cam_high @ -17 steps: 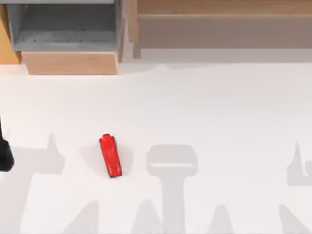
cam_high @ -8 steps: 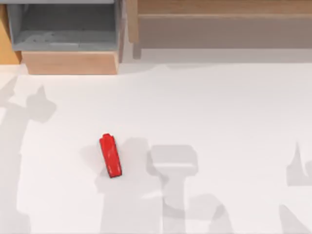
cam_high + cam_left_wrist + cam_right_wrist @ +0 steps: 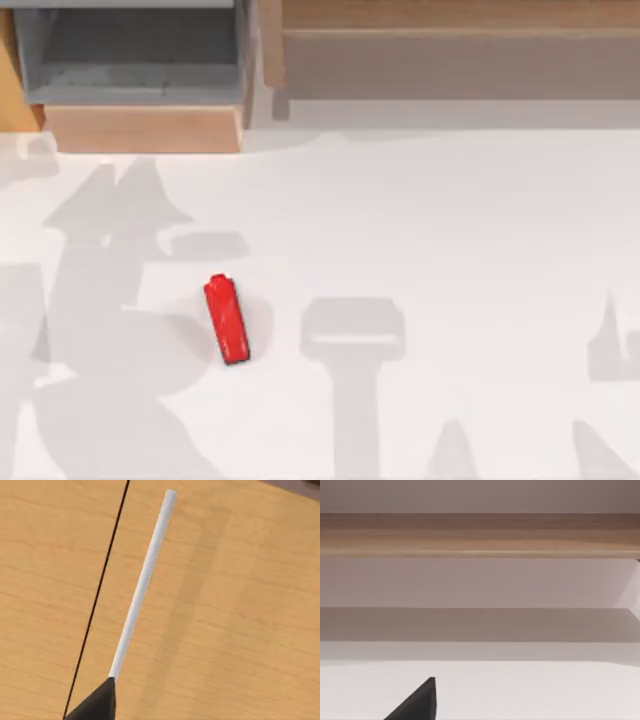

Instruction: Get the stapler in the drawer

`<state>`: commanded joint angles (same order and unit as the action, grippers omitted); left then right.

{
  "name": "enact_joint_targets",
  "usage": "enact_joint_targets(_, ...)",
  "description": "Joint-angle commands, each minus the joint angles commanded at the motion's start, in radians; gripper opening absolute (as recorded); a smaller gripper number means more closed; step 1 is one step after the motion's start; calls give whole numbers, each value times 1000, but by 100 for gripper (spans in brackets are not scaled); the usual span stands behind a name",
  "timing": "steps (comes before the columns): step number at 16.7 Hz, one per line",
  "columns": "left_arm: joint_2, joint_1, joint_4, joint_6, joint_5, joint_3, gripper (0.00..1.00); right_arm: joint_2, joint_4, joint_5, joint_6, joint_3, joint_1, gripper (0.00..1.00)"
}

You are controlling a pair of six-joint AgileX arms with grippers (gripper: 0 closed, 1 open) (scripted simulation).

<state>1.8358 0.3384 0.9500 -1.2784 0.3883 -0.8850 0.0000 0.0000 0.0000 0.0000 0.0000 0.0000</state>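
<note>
The red stapler (image 3: 226, 320) lies flat on the white table, left of centre, its stepped end pointing toward the back. At the back left the drawer (image 3: 145, 128) stands pulled open, showing grey inner walls and floor behind its tan front panel. Nothing lies inside it. A dark tip of my left gripper (image 3: 95, 705) shows close against an orange-tan wooden panel (image 3: 240, 605) that carries a white bar handle (image 3: 142, 585) and a thin black seam. A dark tip of my right gripper (image 3: 417, 702) hangs over the white table, facing the long wooden shelf unit (image 3: 480, 535).
The wide wooden shelf unit (image 3: 450, 40) runs along the back from the drawer to the right edge. Orange-tan cabinet wood (image 3: 12, 100) flanks the drawer's left side. Arm shadows fall across the table's left and front parts.
The dark part of my left arm seen at the table's left edge a second ago has left the top view. Its shadow has swept across the left side. The stapler has not moved.
</note>
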Motion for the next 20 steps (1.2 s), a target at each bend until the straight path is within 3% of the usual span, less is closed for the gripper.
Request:
enact_joint_targets(4, 281, 52, 142, -194, 49, -135, 100, 0, 0, 0, 0, 0, 0, 100)
enact_joint_targets(8, 432, 78, 218, -297, 75, -209, 100, 0, 0, 0, 0, 0, 0, 100)
enact_joint_targets(20, 487, 60, 178, -306, 57, -304, 100, 0, 0, 0, 0, 0, 0, 100)
